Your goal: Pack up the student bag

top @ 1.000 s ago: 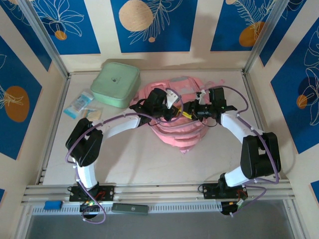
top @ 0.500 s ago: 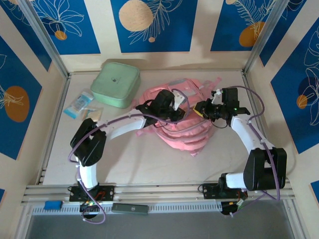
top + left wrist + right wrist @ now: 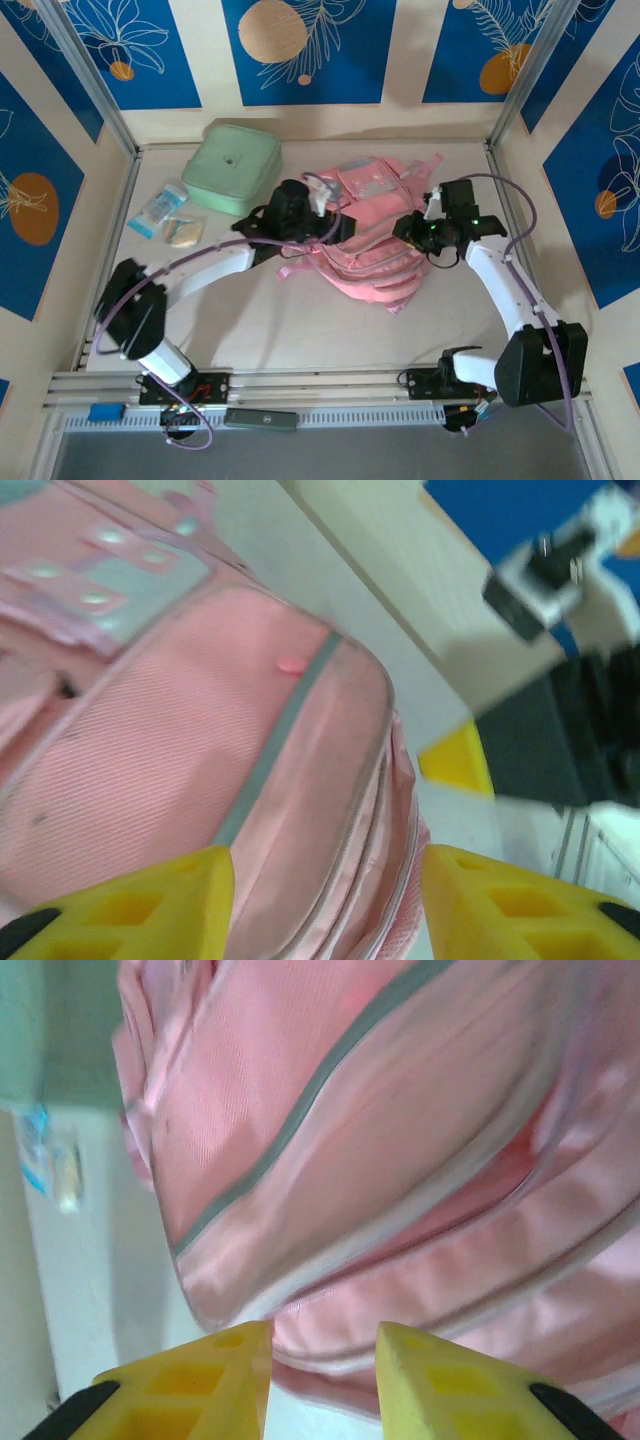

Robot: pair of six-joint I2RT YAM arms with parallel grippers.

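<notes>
Pink fabric lies just ahead of both pairs of yellow fingertips. The student bag [image 3: 375,250] rests on the table [image 3: 300,320] between the two grippers, with the left gripper [image 3: 335,228] at one flank and the right gripper [image 3: 412,232] at the other.

The left fingers [image 3: 150,900] stand wide apart. The bag's ribbed panel and grey zip line run beyond their tips, and nothing is pinched. The right fingers [image 3: 460,1390] leave a narrower gap. The bag's curved seam is just off their tips, and they clamp nothing. A mint green case [image 3: 232,167] sits behind the left gripper, near the bag.
</notes>
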